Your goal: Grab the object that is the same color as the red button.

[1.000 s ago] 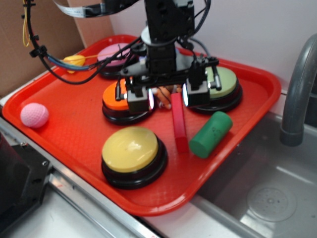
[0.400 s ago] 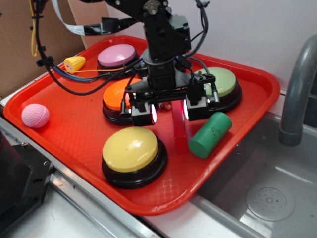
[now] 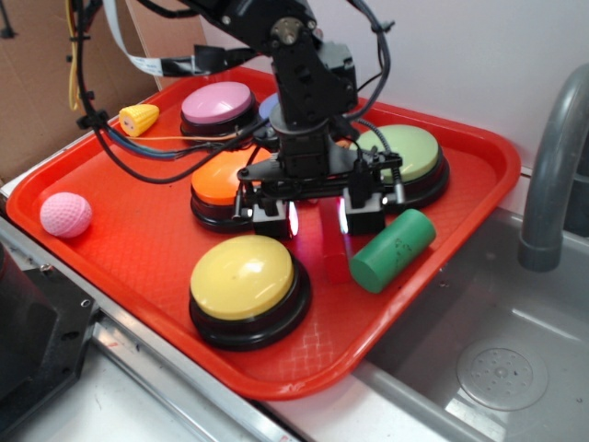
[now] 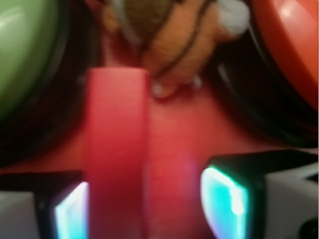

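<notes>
The object, a slim glossy red bar [image 3: 334, 250], lies on the red tray [image 3: 304, 379] between the yellow button [image 3: 242, 274] and the green cylinder [image 3: 393, 249]. My gripper [image 3: 318, 224] is low over the bar's far half, open, with one finger on each side. In the wrist view the bar [image 4: 117, 149] runs lengthways between the fingers, close to the left pad [image 4: 71, 214], with a gap to the right pad [image 4: 224, 201]. My gripper [image 4: 147, 209] holds nothing. An orange-red button [image 3: 221, 175] sits just behind and to the left.
A green button [image 3: 407, 150] and a pink button [image 3: 218, 101] stand behind the arm. A small brown toy [image 4: 164, 30] lies past the bar's far end. A pink ball [image 3: 65, 214] and a yellow piece [image 3: 138, 117] sit at the left. A sink [image 3: 502, 368] with a faucet [image 3: 552, 157] lies to the right.
My gripper has come down and forward over the red bar, so its fingers now straddle it. The bar and the cylinder have not moved.
</notes>
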`<move>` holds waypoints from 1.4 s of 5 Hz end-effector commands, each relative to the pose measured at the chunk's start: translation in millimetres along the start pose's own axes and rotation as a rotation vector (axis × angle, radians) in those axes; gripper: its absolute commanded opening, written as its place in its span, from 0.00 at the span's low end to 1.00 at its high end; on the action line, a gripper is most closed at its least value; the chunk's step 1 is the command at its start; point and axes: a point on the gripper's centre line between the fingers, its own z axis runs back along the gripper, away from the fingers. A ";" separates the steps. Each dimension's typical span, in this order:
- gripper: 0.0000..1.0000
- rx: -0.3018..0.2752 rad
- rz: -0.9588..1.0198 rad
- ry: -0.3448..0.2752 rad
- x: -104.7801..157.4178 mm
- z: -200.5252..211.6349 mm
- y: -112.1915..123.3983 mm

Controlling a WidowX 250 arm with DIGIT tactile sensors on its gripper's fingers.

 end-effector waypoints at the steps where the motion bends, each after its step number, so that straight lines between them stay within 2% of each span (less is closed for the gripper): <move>1: 0.00 -0.074 -0.111 -0.027 15.9 26.1 -8.6; 2: 0.00 -0.112 -0.203 -0.025 23.2 46.4 -13.3; 3: 0.00 -0.120 -0.322 -0.006 33.8 76.2 -16.4; 4: 0.00 -0.118 -0.421 0.019 45.3 109.5 -3.4; 5: 0.00 -0.114 -0.493 0.009 64.9 126.8 18.7; 6: 0.00 -0.100 -0.643 0.006 85.9 137.5 43.4; 7: 0.00 -0.091 -0.707 0.006 98.0 141.1 66.4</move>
